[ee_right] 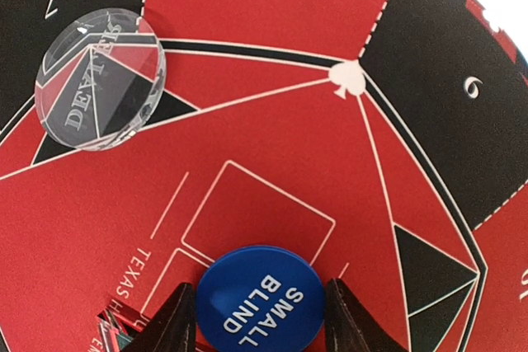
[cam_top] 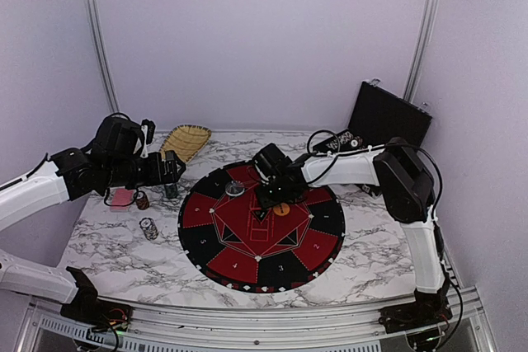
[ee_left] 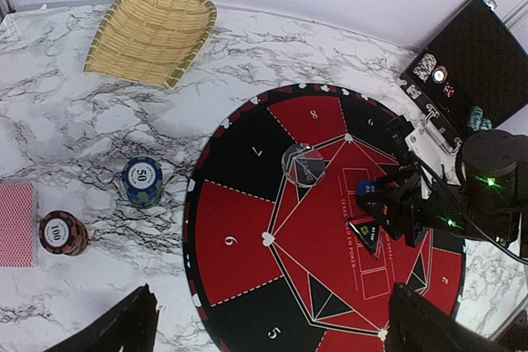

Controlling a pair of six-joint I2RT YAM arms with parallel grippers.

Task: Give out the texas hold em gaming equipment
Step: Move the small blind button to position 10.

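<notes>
The right fingers (ee_right: 175,323) hold the blue disc (ee_right: 258,298) over the mat (ee_right: 272,138), a clear disc (ee_right: 99,76) at its ten o'clock. The left fingers (ee_left: 115,327) stand wide.

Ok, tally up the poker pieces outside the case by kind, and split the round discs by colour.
Chip stacks: 3, the 50 stack, the 100 stack and a pale stack
Card pile: 1
Clear disc: 1
Blue disc: 1
Orange disc: 1
Total: 7
</notes>
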